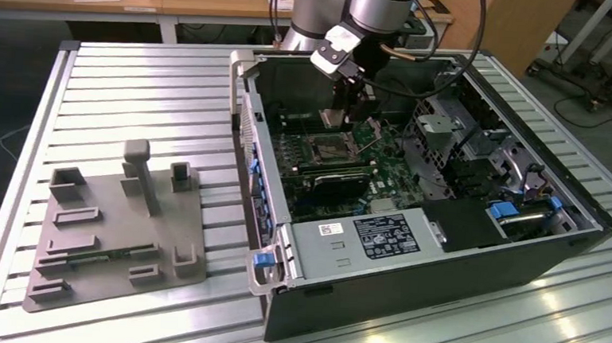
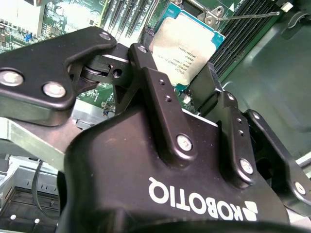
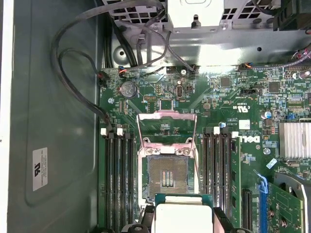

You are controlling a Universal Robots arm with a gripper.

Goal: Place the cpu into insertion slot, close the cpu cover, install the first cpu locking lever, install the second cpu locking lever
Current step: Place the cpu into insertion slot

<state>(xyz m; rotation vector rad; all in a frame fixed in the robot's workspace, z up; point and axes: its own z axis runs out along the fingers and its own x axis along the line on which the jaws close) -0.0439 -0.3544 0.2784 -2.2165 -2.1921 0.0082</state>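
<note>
The cpu (image 2: 187, 43), a flat square chip with a silvery top, sits between the black fingers (image 2: 146, 68) of my gripper (image 2: 177, 73), which is shut on it. In the first wrist view the cpu (image 3: 182, 213) hangs just off one edge of the insertion slot (image 3: 167, 177), whose dark centre lies bare inside its metal rim. The cpu cover (image 3: 166, 127), a thin metal frame, is swung open on the slot's other side. In the exterior view my gripper (image 1: 341, 122) reaches down into the open computer case, above the insertion slot (image 1: 326, 149).
Long black memory slots (image 3: 119, 179) flank the socket on both sides. Black cables (image 3: 73, 73) loop along the case wall. A grey power-supply box (image 1: 371, 235) fills the case's near end. A grey fixture plate (image 1: 116, 232) lies on the slatted table at the exterior view's left.
</note>
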